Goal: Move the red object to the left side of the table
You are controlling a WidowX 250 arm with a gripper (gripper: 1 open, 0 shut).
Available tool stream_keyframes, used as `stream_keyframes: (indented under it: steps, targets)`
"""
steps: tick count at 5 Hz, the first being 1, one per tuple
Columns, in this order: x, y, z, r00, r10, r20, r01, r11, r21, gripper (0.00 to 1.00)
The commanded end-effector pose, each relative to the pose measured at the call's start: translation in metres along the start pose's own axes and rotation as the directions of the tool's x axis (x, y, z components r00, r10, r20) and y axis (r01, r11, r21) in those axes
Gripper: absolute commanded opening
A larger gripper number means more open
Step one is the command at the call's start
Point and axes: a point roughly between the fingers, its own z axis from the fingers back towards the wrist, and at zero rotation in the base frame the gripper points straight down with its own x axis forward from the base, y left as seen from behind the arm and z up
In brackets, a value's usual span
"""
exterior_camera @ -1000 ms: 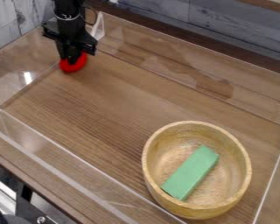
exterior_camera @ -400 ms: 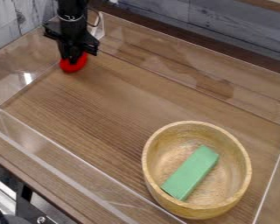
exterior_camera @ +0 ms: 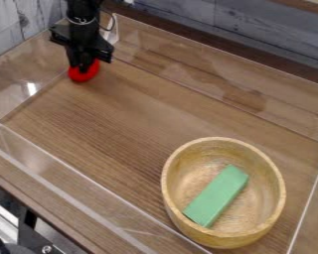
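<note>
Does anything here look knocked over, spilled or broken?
Nothing stands out: no spill or breakage shows on the brown wood-grain tabletop. The green rectangular block lies slanted inside the round pale wooden bowl, which seems harmless.

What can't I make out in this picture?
- Camera view: whether the tool grips the red object; its dark parts cover the top.
- Camera view: the rest of the arm, cut off by the upper edge.
- Camera view: what the dark item at lower left is, cut off by the edge.
</note>
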Motion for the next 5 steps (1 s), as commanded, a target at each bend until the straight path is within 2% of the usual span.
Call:
stream_keyframes:
  steps: [1,5]
  targets:
    - [-0.0135,-0.0075,-0.0236,0.998,0.018,-0.063,-0.018,1.000,-0.012,0.00]
    - [-0.0190,-0.0058,-0.0240,0.992,0.059,-0.110,-0.060,0.998,-0.002,0.00]
